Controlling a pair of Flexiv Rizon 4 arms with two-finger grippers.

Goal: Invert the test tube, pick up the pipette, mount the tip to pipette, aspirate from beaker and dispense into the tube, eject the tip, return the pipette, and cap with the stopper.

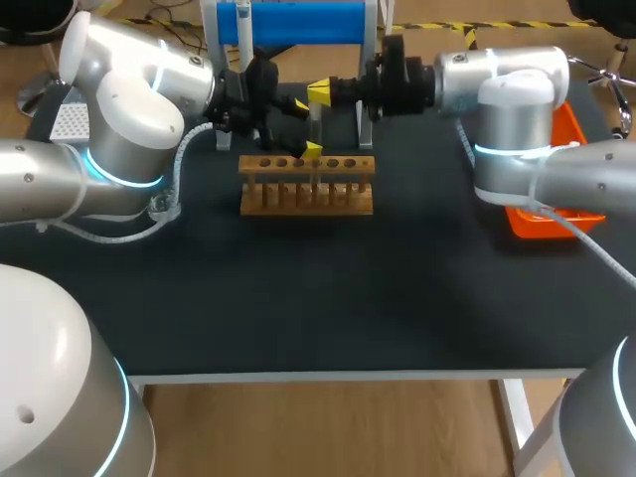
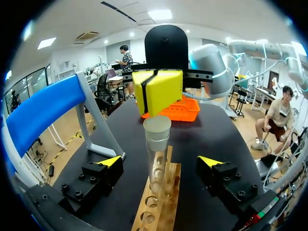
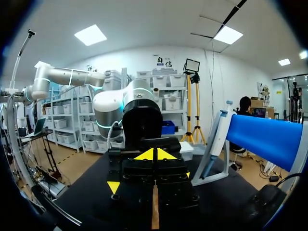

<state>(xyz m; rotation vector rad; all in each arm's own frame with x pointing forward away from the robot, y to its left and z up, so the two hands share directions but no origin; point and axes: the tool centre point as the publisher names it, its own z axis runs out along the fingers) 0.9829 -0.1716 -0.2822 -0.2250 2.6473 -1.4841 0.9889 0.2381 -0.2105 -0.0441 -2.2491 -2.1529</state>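
- I am looking at the test tube (image 2: 156, 159), which is standing upright in a hole of the wooden rack (image 1: 306, 189), its long axis vertical, near the back of the worktop (image 1: 298, 288).
- A pale, wider piece is sitting on the tube's top end. I cannot tell whether it is the stopper or part of the tube itself.
- My left hand (image 2: 159, 161) is reaching in at a downward slant from the left with its fingers spread wide. The tube is standing between them, clear of both.
- My right hand (image 2: 157, 91) is coming in from the opposite side with its yellow tips pressed together just above and behind the tube's top. I am seeing nothing between them.
- I am judging the left hand the better placed of the two: it is straddling the tube's middle, so it only needs to close across the tube.
- The two hands are crowding each other over the rack, so any lift is going to need the right hand kept out of the way.
- The blue roll on its white frame (image 1: 290, 22) is hemming in the back, and the orange tray (image 1: 568, 124) is sitting well off to the right. The open room is lying toward the front of the worktop.
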